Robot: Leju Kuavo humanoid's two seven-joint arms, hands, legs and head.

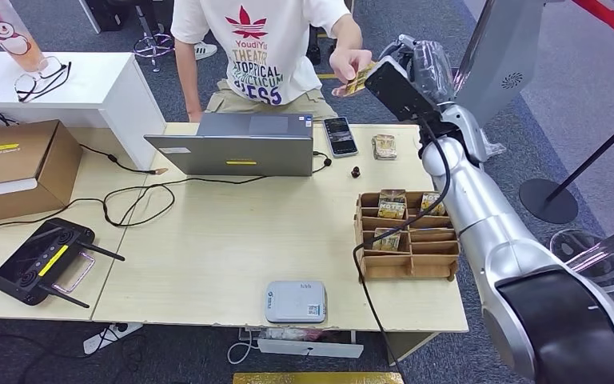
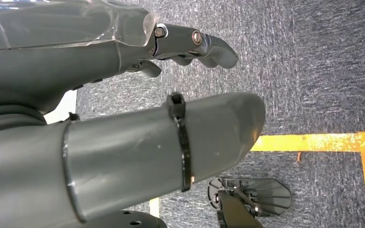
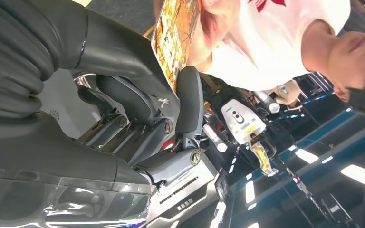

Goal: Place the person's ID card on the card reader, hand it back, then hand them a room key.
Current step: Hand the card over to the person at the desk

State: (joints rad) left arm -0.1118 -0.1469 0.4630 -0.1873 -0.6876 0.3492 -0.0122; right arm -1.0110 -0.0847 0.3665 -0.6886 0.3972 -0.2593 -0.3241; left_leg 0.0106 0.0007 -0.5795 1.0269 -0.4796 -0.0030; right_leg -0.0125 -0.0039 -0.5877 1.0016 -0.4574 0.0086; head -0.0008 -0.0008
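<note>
**Inspector:** Right hand [image 1: 416, 68]?

**Assistant:** Raised at the upper right of the head view, past the far table edge. In the right wrist view the card [image 3: 173, 40] stands between its thumb and a dark finger [image 3: 189, 102]; it is pinched. The person's hand [image 1: 350, 66] is on the same card [image 1: 360, 78] from the other side.

**Inspector:** Left hand [image 2: 123, 109]?

**Assistant:** Hanging over grey carpet with an orange floor line [image 2: 323, 142]. Fingers loosely extended, nothing in them.

**Inspector:** Card reader?

**Assistant:** A small grey-white box [image 1: 295, 301] lies at the lower centre of the head view, on the near edge of the table [image 1: 224, 248]. Nothing rests on it.

**Inspector:** Room keys?

**Assistant:** A brown divided tray [image 1: 408, 236] at centre right holds patterned cards in several compartments. One more patterned card stack [image 1: 384, 146] lies near a phone [image 1: 340, 136] by the laptop [image 1: 236, 144].

**Inspector:** Other items?

**Assistant:** Black controller [image 1: 44, 262] lower left, cardboard box [image 1: 16, 168] at left.
</note>
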